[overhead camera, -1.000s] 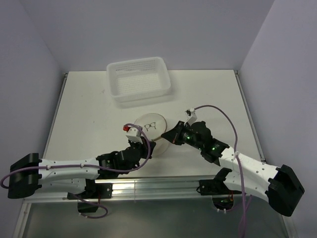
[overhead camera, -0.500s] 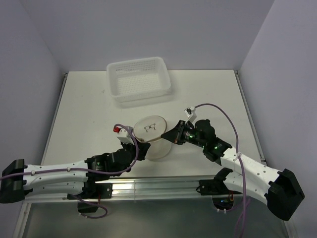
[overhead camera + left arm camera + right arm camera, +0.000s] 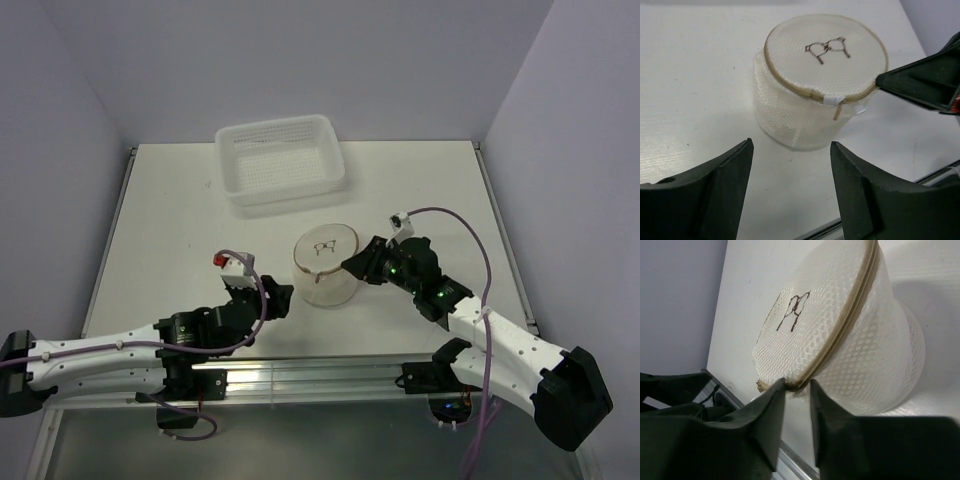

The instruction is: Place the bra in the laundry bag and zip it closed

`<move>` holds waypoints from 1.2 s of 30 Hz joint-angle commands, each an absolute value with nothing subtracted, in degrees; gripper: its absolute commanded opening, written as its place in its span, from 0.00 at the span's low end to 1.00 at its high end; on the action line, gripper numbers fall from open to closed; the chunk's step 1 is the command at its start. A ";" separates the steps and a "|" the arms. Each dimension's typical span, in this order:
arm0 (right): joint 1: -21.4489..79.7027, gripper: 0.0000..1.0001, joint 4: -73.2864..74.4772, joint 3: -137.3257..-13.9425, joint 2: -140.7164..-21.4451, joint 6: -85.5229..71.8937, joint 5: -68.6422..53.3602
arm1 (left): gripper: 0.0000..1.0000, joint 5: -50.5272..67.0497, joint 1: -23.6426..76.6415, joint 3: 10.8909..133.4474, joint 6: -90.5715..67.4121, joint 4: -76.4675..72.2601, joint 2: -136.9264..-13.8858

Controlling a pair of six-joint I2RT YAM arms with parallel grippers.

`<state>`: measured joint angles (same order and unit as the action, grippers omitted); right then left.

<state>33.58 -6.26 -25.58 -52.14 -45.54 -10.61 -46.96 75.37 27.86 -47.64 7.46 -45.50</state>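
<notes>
The laundry bag [image 3: 326, 268] stands like a short drum in the middle of the table, its bra-drawing face up [image 3: 825, 55]. A tan zipper [image 3: 850, 315] runs round the top rim and looks closed along the part I see. The bra is hidden. My left gripper [image 3: 270, 298] is open just near-left of the bag, apart from it, with bare table between its fingers [image 3: 735, 170]. My right gripper [image 3: 352, 262] sits at the bag's right rim. Its jaws [image 3: 796, 386] stand slightly open, with the zipper seam at their tips.
A white perforated basket [image 3: 281, 165] stands at the back of the table, beyond the bag. A metal rail [image 3: 300, 375] runs along the near edge between the arm bases. Walls close in on the left, right and back.
My left gripper opened, let go of the bag's left rim and drew back to the near left. The bag shifted a little right. My right gripper's jaws parted.
</notes>
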 commanded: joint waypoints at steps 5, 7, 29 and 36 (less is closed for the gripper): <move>33.57 0.76 -0.44 -28.48 -47.64 -40.87 -4.23 | 0.72 -48.60 75.59 34.80 -44.47 14.32 -36.83; 33.49 0.84 1.04 -28.39 -47.37 -40.52 -3.34 | 0.77 -48.69 75.59 36.56 -44.12 17.03 -34.90; 33.57 0.00 -4.31 -35.23 -52.57 -42.01 -3.34 | 0.99 -51.94 75.59 49.04 -40.35 36.04 -34.72; 33.49 0.00 -2.81 -50.25 -56.24 -38.32 -4.04 | 0.99 -53.44 75.59 49.75 -39.98 35.59 -36.56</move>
